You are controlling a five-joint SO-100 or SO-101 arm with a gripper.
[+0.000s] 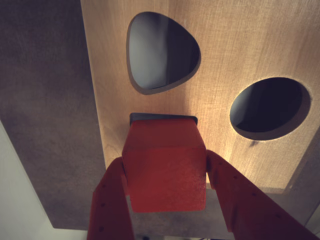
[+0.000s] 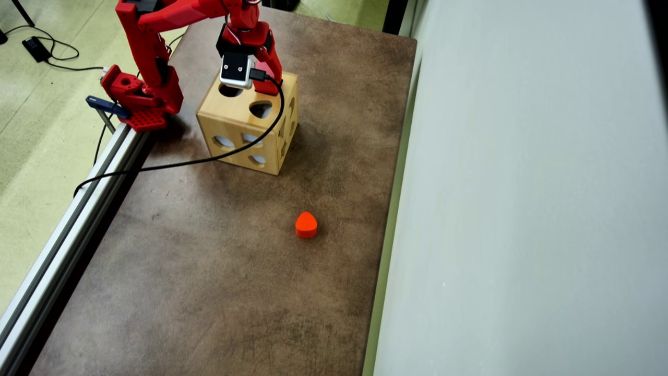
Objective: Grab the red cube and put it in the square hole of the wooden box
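While the gripper [image 1: 165, 192] hangs over the top face of the wooden box [image 1: 225, 55], its two red fingers [image 1: 112, 200] are clamped on either side of the red cube [image 1: 165, 165], as the wrist view shows. Cube sits between the fingers, upper face lit, front face in shadow. Directly behind the cube's far edge a thin dark strip of the square hole [image 1: 150, 117] is visible; the cube covers most of that opening from this angle. Whether the cube touches the box surface or has entered the hole cannot be told.

Same box face carries two more cut-outs: the rounded teardrop-like hole [image 1: 160, 52] beyond the cube, toward the upper left of the wrist view, and the round hole [image 1: 270, 107] to the right.

Overhead view: the arm [image 2: 151, 47] reaches from its red base [image 2: 136, 96] at the table's left edge, with the gripper [image 2: 263, 78] and white wrist camera [image 2: 236, 70] above the wooden box [image 2: 237, 125]. Cube is partly hidden there by the camera and gripper. A black cable [image 2: 209, 156] runs from the camera across the box front and off to the left.

An orange-red rounded block [image 2: 306, 225] lies alone on the brown table [image 2: 219, 282], well apart from the box, toward the bottom of the overhead view.
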